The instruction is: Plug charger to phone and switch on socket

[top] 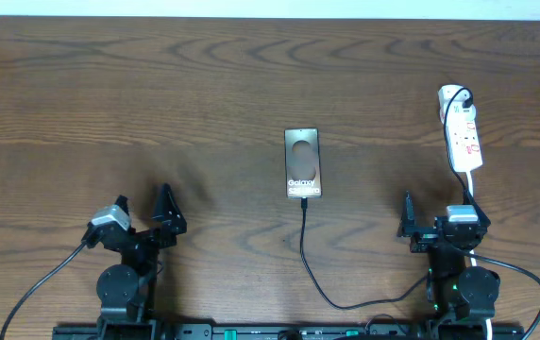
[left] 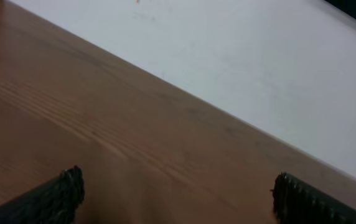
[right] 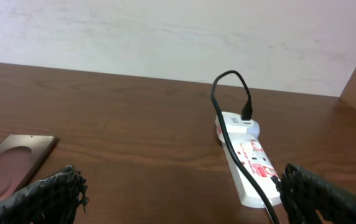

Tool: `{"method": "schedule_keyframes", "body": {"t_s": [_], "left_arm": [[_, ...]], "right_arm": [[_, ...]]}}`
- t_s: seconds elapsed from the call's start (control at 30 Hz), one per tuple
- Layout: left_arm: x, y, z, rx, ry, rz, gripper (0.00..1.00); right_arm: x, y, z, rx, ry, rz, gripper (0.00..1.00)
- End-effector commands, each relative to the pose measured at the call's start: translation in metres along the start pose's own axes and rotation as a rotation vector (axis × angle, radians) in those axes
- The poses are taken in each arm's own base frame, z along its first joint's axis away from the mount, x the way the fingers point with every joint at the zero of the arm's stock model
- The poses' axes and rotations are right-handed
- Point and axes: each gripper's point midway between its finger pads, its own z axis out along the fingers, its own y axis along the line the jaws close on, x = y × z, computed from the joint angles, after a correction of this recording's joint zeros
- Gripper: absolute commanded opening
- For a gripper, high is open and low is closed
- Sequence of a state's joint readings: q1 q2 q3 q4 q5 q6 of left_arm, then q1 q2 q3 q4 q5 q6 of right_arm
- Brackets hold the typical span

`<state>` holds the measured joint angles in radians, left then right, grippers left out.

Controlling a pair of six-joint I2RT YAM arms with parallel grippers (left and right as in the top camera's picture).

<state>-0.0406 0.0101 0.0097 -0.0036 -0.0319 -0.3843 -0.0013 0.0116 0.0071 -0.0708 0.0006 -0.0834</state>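
Right wrist view cut off the phone [right: 13, 158] at its lower left. Overhead, the socket [top: 463, 135] switches by the right edge of the table [top: 157, 94] were too small to read — likewise the charger [top: 305, 241] tip's seating.

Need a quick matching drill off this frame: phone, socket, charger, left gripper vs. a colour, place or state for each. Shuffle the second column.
1. phone
2. socket
3. charger
4. left gripper

A. white, far right in the overhead view
B. thin and black, running from the phone's near edge toward the robot
C. open, holding nothing
D. silver-grey, lying flat mid-scene

Pairs: 1-D, 2-A, 3-B, 4-C
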Motion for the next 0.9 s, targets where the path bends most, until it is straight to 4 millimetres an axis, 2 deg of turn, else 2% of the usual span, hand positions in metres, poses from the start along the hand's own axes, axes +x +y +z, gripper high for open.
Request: {"method": "schedule_keyframes", "body": {"t_s": [0.0,0.07,0.2,0.87], "left_arm": [[0.0164,0.0079,-0.0006,-0.022,0.064,0.161,0.98],[0.0189,0.0009,-0.0007,0.023,0.076,0.267,0.98],[0.0188,0.0013,-0.0007,0.024,0.075,0.355,0.98],[0.0185,0.0015,-0.0007,0.023,0.073,0.35,0.98]], "right_arm": [[-0.0001,0.0001,-0.0002,0.003,-0.002,0.011,0.99],[-0.0001,0.0001,-0.0002,0.003,-0.002,0.011,0.99],[-0.0001,0.0001,-0.0003,0.003,-0.003,0.011,0.99],[-0.0001,0.0001,-0.0002,0.003,-0.002,0.011,0.99]]}}
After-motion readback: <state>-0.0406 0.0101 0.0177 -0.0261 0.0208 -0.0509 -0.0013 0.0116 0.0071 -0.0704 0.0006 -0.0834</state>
